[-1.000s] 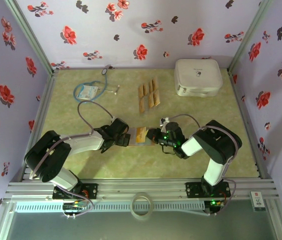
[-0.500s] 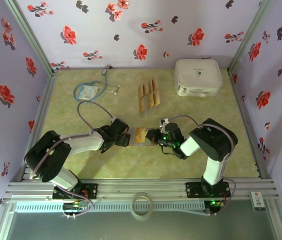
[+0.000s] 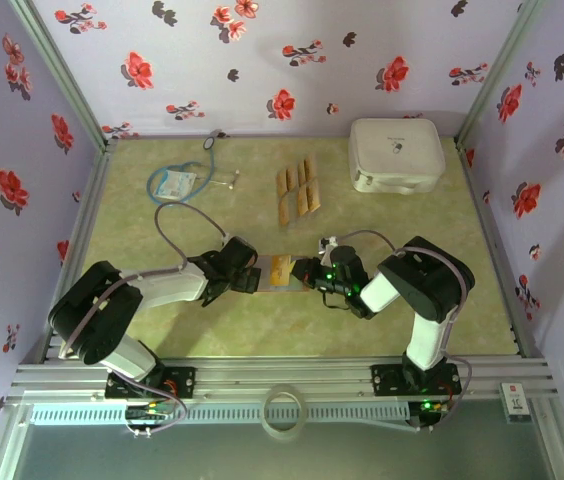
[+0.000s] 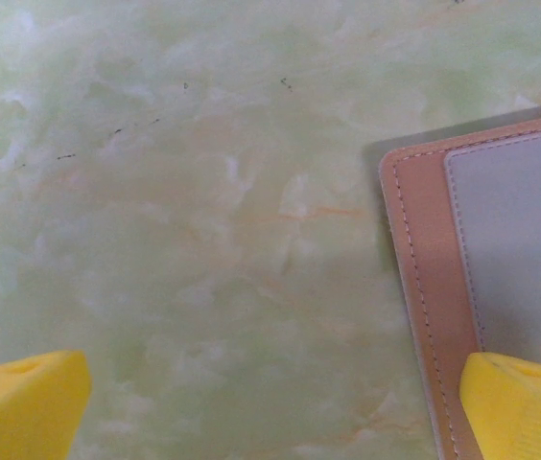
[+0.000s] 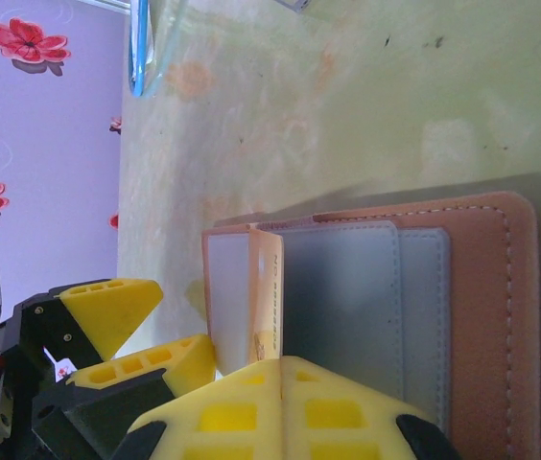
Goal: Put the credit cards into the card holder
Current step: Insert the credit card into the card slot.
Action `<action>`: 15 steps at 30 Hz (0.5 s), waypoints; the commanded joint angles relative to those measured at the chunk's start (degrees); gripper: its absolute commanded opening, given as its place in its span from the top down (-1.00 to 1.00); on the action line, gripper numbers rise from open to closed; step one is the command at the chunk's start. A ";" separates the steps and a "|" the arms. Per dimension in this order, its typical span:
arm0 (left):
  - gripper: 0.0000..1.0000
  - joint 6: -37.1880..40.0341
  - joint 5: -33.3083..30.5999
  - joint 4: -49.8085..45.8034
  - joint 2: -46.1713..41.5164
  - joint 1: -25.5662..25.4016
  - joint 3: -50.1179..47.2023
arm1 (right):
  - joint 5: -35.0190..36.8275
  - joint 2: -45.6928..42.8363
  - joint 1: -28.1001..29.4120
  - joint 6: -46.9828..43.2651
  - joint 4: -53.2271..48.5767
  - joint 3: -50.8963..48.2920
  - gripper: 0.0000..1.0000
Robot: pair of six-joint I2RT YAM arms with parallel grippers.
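The card holder (image 3: 284, 274) lies open on the table between my two grippers, brown rim (image 4: 428, 240) around grey pockets (image 5: 347, 307). My right gripper (image 5: 282, 362) is shut on a tan credit card (image 5: 267, 287), which stands on edge over the holder's left grey pocket. In the top view that gripper (image 3: 308, 272) sits at the holder's right side. My left gripper (image 4: 270, 412) is open, low at the holder's left edge (image 3: 250, 276), with one yellow finger (image 4: 525, 407) over the holder's rim. Several more credit cards (image 3: 296, 192) lie side by side farther back.
A white rounded case (image 3: 396, 154) stands at the back right. A blue-tubed stethoscope (image 3: 184, 178) lies at the back left. Flowered walls close in the table on three sides. A tape roll (image 3: 284, 412) rests on the front frame.
The right arm has edged slightly down with the card. The left arm has not moved.
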 commanded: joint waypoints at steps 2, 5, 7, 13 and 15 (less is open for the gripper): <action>-0.99 -0.67 -1.71 -0.74 0.79 -0.50 -1.04 | -0.23 -0.19 0.36 0.67 0.33 -0.81 1.00; -0.99 -0.61 -1.71 -0.74 0.80 -0.46 -1.00 | -0.36 -0.47 0.30 0.54 0.23 -1.16 1.00; -0.99 -0.68 -1.70 -0.74 0.81 -0.46 -1.05 | -0.41 -0.64 0.36 0.52 0.16 -1.39 1.00; -0.99 -0.75 -1.72 -0.74 0.71 -0.45 -1.00 | -0.58 -0.64 0.37 0.51 0.21 -1.91 1.00; -0.99 -0.78 -1.70 -0.74 0.77 -0.52 -1.04 | -0.68 -0.61 0.38 0.52 0.18 -1.93 1.00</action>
